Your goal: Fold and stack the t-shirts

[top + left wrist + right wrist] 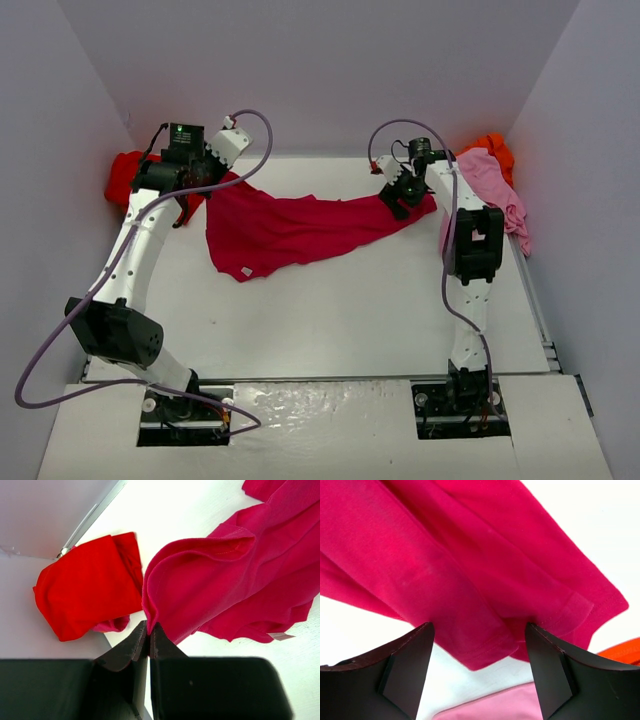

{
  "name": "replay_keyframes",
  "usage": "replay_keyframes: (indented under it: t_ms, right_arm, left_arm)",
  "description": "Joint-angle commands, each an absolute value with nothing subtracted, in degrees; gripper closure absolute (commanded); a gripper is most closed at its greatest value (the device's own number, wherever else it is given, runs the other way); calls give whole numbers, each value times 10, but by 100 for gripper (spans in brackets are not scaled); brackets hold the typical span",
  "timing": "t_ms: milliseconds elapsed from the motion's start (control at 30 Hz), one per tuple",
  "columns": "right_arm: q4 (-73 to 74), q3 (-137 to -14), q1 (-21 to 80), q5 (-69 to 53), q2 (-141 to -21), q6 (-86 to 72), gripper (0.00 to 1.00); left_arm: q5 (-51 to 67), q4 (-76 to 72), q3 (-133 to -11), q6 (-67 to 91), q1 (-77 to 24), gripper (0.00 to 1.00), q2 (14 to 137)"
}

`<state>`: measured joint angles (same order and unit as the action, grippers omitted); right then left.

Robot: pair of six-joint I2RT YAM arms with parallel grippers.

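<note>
Left gripper: black fingers pressed tight together, pinching a bunched edge of the crimson-magenta cloth t-shirt over the far-left part of the table.
Bright red cloth t-shirt: folded into a rough rectangle in the far-left corner against the wall, just beside the left gripper. A sliver of magenta cloth shows under its near edge.
Crimson-magenta cloth t-shirt: spread across the far half of the white table from one gripper to the other, creased. It is broadest on the left, where a small label shows at the hem.
Right gripper: jaws spread wide, gripping nothing. The stitched hem of the crimson-magenta cloth t-shirt lies in the gap between the two dark fingers; whether it touches them cannot be told.
Pale pink cloth t-shirt: crumpled heap at the far right, beyond the right arm, trailing down along the table's right edge.
Orange cloth t-shirt: bunched in the far-right corner, partly under the pink one.
</note>
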<state>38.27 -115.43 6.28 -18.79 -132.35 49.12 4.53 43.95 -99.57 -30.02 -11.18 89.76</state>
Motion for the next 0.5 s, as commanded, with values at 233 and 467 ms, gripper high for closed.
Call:
replay_keyframes:
  t_ms: [233,467]
  right_arm:
    - [429,-1215,48,-200,-1377,512,32]
    - [450,-1211,48,-203,-1383,523,70]
  left_arm:
    - [42,435,-1020,-313,-108,100,879]
    - [37,434,-1017,-316,-109,100,879]
